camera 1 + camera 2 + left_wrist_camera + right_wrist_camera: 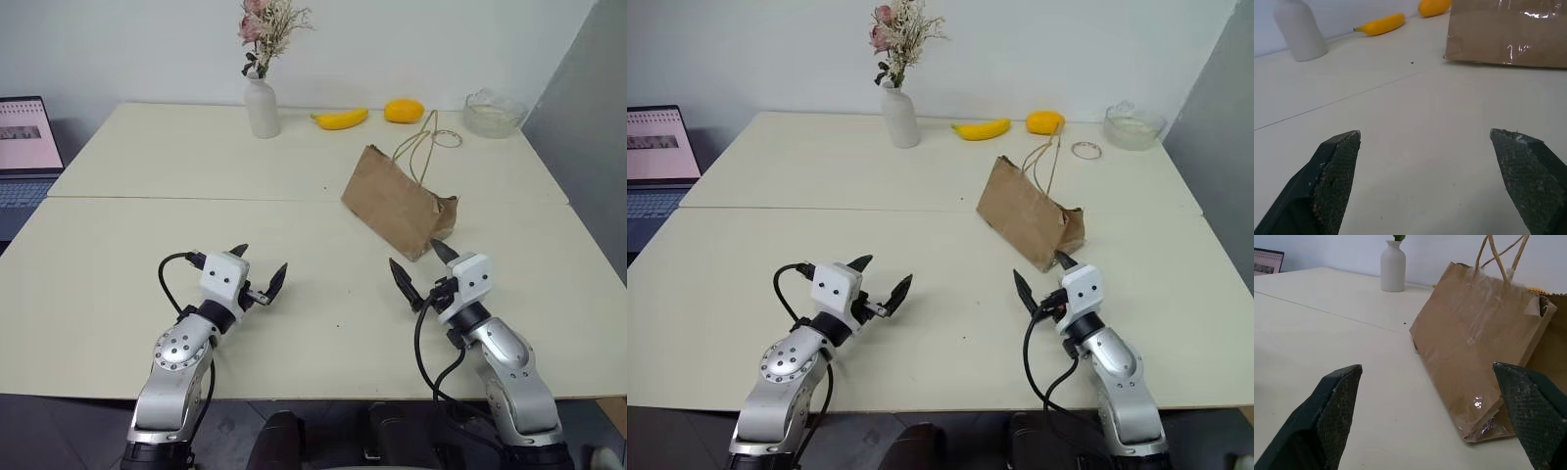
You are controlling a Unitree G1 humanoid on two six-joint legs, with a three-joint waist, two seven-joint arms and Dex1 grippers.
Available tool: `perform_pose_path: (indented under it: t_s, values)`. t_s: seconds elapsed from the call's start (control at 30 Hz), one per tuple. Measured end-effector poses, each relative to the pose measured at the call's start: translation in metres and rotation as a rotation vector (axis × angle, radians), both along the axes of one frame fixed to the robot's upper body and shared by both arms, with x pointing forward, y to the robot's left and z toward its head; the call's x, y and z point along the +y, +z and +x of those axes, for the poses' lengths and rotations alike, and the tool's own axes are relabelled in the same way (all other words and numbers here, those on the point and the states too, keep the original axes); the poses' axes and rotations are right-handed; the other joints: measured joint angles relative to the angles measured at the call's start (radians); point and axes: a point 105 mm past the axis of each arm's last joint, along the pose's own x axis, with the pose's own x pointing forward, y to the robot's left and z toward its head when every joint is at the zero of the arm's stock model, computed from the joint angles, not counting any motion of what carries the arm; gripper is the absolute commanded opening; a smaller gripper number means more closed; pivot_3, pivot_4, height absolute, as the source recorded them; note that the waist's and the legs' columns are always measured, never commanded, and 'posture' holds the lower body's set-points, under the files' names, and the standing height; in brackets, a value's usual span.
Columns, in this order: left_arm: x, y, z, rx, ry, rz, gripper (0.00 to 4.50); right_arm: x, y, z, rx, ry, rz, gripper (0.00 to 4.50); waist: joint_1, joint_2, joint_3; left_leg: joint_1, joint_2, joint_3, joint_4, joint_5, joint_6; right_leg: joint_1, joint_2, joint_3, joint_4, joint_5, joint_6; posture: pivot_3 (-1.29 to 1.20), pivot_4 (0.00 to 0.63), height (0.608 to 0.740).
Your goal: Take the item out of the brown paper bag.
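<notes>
Nothing of the task is done yet, judging by the scene. Both jaws are spread wide and empty: the left gripper (259, 271) and right gripper (421, 265) are held above the cream table (147, 255). The creased brown kraft paper bag (397, 203) stands untouched just beyond the right gripper; its contents cannot be seen, so the bottle is presumably inside.

One brown paper bag (397, 201), one white vase (262, 106) of dried flowers, one yellow banana (340, 118), one orange fruit (404, 111), one glass bowl (494, 113) and one small ring (1085, 150) are lying on the counter (147, 245), with one laptop (24, 147) sitting beside it.
</notes>
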Motion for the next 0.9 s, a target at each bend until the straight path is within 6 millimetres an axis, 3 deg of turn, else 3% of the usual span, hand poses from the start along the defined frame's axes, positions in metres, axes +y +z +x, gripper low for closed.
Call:
perform_pose_path:
  t_s: [0.4, 0.67, 0.8, 0.9]
  values:
    - [-0.005, -0.005, -0.003, 0.014, -0.024, 0.016, 4.44, 0.0, 0.0, 0.0, 0.001, 0.001, -0.006, 4.5, 0.0, 0.0, 0.0, 0.0, 0.0, 0.0, 0.0, 0.0, 0.0, 0.0, 0.0, 0.0, 0.0, 0.0, 0.0, 0.0, 0.15, 0.74]
    - [0.0, 0.003, -0.008, -0.005, -0.075, 0.076, 4.44, -0.003, -0.002, 0.0, 0.012, -0.001, -0.026, 4.5, 0.0, 0.0, 0.0, 0.0, 0.0, 0.0, 0.0, 0.0, 0.0, 0.0, 0.0, 0.0, 0.0, 0.0, 0.0, 0.0, 0.15, 0.74]
    - [-0.014, 0.026, -0.007, -0.045, -0.193, 0.035, 4.44, -0.01, 0.002, 0.0, 0.008, -0.021, -0.032, 4.5, 0.0, 0.0, 0.0, -0.001, -0.001, 0.0, 0.0, 0.0, 0.0, 0.0, 0.0, 0.0, 0.0, 0.0, 0.0, 0.0, 0.15, 0.74]
    - [-0.028, 0.054, -0.006, -0.088, -0.284, -0.014, 4.44, -0.016, 0.02, -0.004, -0.036, -0.031, -0.026, 4.5, 0.0, 0.0, 0.0, -0.001, -0.001, 0.0, 0.0, 0.0, 0.0, 0.0, 0.0, 0.0, 0.0, 0.0, 0.0, 0.0, 0.15, 0.74]
